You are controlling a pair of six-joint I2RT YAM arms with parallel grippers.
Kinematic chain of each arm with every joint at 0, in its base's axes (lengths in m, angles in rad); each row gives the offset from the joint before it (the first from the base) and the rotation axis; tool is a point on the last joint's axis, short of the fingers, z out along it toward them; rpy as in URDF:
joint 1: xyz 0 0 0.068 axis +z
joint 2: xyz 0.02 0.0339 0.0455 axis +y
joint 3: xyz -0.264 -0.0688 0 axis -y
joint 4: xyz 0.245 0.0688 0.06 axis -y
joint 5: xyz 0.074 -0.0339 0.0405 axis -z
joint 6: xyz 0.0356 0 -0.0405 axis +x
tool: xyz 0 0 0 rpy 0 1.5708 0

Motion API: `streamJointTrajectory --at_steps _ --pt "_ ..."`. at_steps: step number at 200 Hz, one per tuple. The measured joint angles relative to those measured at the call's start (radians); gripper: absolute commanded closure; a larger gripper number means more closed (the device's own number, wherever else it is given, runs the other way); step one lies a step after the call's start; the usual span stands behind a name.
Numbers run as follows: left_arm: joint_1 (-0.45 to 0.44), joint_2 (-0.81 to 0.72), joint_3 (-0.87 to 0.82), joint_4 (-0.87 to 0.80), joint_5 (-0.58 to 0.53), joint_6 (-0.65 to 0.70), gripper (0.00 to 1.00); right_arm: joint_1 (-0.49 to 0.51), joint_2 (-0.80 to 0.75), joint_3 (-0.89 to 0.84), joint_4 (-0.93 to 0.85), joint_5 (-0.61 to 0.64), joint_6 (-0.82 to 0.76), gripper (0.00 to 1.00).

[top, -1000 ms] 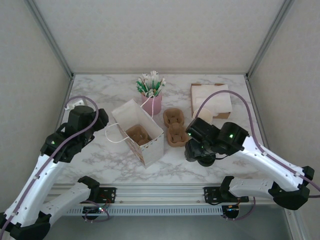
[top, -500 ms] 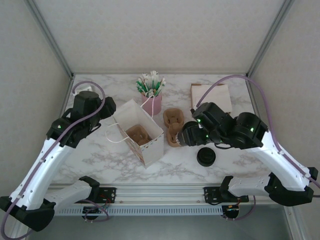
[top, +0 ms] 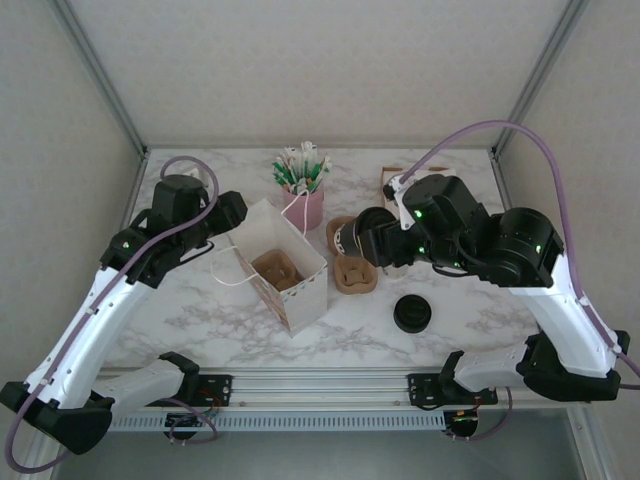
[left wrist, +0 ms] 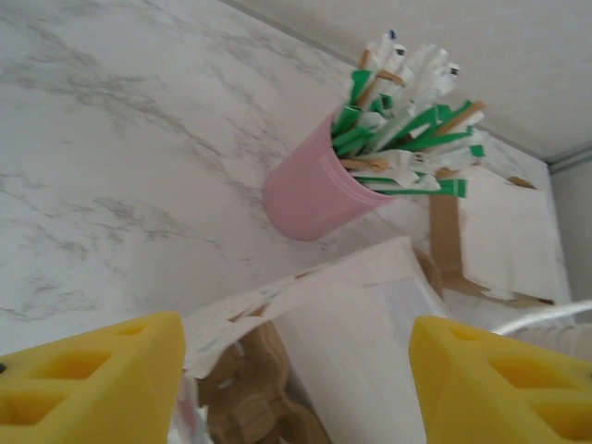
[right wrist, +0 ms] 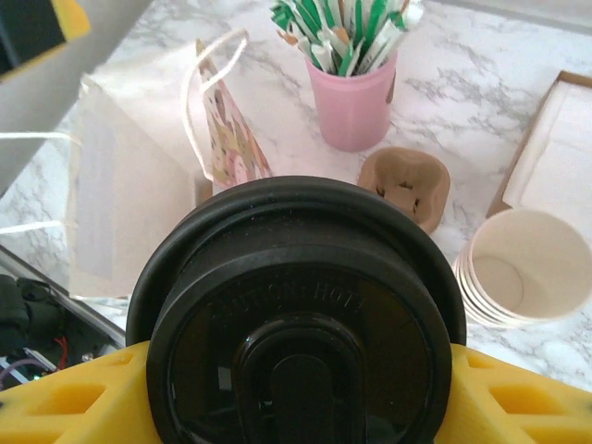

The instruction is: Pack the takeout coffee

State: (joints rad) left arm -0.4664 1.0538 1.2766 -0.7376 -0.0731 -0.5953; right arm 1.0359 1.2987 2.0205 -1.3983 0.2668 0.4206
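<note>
Seen from above, the right gripper point(top: 366, 243) hangs over the middle of the marble table point(top: 200, 310). It is clenched on the takeout coffee point(top: 349, 238), which pokes out at its 9 o'clock end, lifted above a pulp carrier point(top: 353, 274). The open paper bag point(top: 283, 268) stands at the coffee's 8 o'clock, and a loose black lid point(top: 412, 313) lies at its 5 o'clock. The left gripper point(top: 238, 212) hovers at the bag's 10 o'clock corner.

Through the left wrist camera, that gripper's yellow fingers point(left wrist: 92, 379) stand wide apart with nothing between them. The bag's rim is below and a pink cup point(left wrist: 314, 194) of sticks sits at 12 o'clock.

Through the right wrist camera, the coffee's black lid faces me, wedged between fingers at 8 and 4 o'clock. The bag is at 10 o'clock, and a stack of lidless cups point(right wrist: 518, 268) at 3 o'clock.
</note>
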Motion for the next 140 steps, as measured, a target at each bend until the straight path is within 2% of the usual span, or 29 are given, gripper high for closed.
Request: streamJointTrajectory --at_steps 35,84,109,140 --pt "0.000 0.002 -0.003 0.002 0.040 -0.008 0.35 0.034 0.087 0.111 0.002 0.001 -0.035 0.37" --pt "0.002 0.009 -0.004 0.002 -0.004 -0.003 0.34 0.132 0.195 0.217 0.022 0.005 -0.071 0.37" --pt "0.022 0.036 -0.003 0.001 -0.039 -0.003 0.39 0.169 0.233 0.262 0.025 0.006 -0.077 0.38" --pt "0.086 0.045 -0.003 0.007 -0.082 -0.011 0.47 0.215 0.287 0.315 0.026 0.021 -0.082 0.38"
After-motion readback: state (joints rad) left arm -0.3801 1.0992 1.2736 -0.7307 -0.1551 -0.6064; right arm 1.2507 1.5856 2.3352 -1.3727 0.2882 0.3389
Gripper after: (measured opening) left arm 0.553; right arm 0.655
